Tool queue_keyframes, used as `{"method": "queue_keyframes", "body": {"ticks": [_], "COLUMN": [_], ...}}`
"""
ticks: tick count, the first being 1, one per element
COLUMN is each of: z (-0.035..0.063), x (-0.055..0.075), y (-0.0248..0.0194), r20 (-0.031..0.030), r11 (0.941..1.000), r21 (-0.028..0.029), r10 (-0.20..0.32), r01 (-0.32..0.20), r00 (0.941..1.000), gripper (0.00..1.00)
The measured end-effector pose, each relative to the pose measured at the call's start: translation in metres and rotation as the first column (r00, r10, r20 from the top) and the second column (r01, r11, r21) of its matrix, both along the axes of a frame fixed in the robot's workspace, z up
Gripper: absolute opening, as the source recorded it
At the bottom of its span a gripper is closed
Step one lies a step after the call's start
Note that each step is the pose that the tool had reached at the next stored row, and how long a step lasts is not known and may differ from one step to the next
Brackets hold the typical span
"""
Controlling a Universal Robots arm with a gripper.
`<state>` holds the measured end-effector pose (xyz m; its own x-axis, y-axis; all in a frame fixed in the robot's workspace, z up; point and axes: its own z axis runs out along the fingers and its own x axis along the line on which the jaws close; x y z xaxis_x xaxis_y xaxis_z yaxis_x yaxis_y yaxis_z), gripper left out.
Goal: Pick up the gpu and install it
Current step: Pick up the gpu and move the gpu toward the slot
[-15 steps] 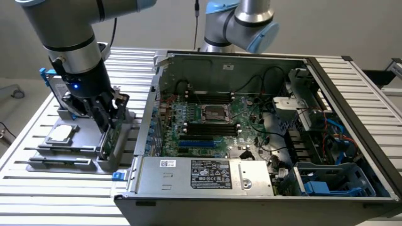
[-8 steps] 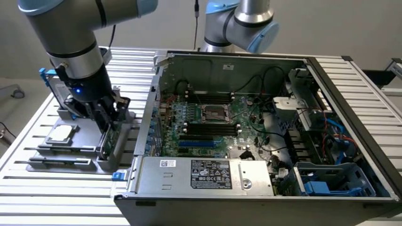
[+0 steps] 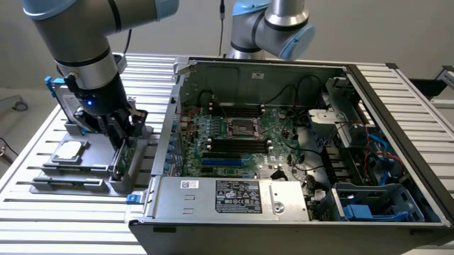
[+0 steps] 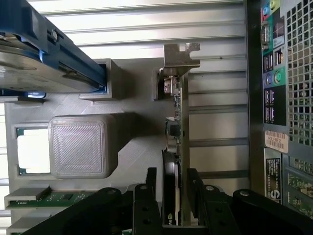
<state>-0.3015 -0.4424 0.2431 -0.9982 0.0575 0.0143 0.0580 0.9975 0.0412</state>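
Fingers (image 4: 151,183) are spread apart, straddling the gpu (image 4: 173,132) with a sliver of gap each side, nothing clamped. Card's standing on edge in the grey holder (image 4: 132,98); computer case (image 3: 212,196) sits just beside that holder on the table (image 3: 64,226).

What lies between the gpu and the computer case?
Bare table slats, in the wrist view. The gpu stands on edge in its grey holder, the gripper straddling it.

From my remote seat I am looking at a plain pale grey wall (image 3: 383,32) that is running behind the wide ribbed silver aluminium counter (image 3: 64,223). Soft, even light is falling across its slats, and a light smooth floor (image 3: 18,127) is showing beyond it at the exterior view's left.
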Motion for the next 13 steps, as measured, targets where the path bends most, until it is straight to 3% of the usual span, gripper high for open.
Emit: {"method": "queue_keyframes", "body": {"ticks": [6, 8, 9, 13], "z": [-0.0006, -0.0006, -0.0007, -0.0008], "x": [0.0001, 0.0011, 0.0018, 0.0038], "y": [0.0006, 0.0006, 0.0006, 0.0006], "r20": [-0.007, -0.0079, -0.0079, -0.0079], "r11": [1.0, 1.0, 1.0, 1.0], "r21": [-0.0001, -0.0002, -0.0001, 0.0], "r10": [0.0, 0.0, 0.0, 0.0], "r01": [0.0, 0.0, 0.0, 0.0], "r00": [1.0, 1.0, 1.0, 1.0], "gripper": [0.38, 0.36, 0.29, 0.29]}}
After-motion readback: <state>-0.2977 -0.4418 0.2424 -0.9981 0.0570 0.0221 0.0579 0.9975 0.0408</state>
